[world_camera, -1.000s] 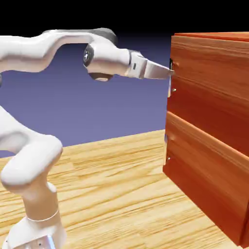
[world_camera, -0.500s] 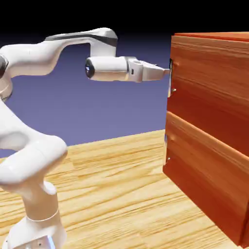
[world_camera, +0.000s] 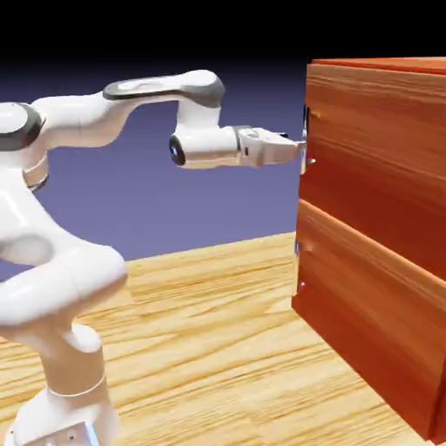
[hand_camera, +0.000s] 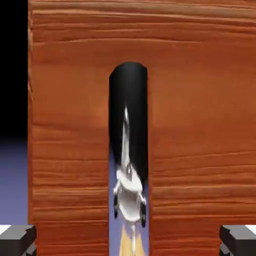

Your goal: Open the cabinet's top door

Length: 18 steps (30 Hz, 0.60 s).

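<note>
From my station I see 1 wooden tabletop (world_camera: 218,348), pale yellow with streaky brown grain. 2 things stand on it: the white robot base (world_camera: 68,418) at the exterior view's lower left, and the reddish-brown wood-grain cabinet (world_camera: 375,235) on the exterior view's right. I see bare wood between these 2, well apart.

My arm (world_camera: 74,274) is glossy white and rounded; grey caps its top near the wrist (world_camera: 205,146), perhaps metal.
</note>
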Available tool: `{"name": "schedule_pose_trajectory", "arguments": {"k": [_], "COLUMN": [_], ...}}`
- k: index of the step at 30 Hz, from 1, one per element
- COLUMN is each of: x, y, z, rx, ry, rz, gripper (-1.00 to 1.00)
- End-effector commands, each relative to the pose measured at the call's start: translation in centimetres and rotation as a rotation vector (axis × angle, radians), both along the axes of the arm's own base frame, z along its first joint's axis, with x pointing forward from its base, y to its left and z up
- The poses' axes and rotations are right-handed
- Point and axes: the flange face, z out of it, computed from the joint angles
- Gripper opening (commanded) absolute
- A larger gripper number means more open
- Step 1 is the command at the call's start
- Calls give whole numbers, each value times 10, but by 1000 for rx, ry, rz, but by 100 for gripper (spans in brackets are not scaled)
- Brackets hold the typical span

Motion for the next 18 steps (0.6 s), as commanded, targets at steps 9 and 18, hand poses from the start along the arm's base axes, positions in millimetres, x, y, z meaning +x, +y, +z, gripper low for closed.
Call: {"name": "schedule_pose_trajectory", "arguments": {"k": [9,18], "x": [-33,-79], "y": [-15,-36], "z": [0,0], "rx": [1,3], "ry": [0,-4], "rz": [94,201], "gripper": [-100,-100]}}
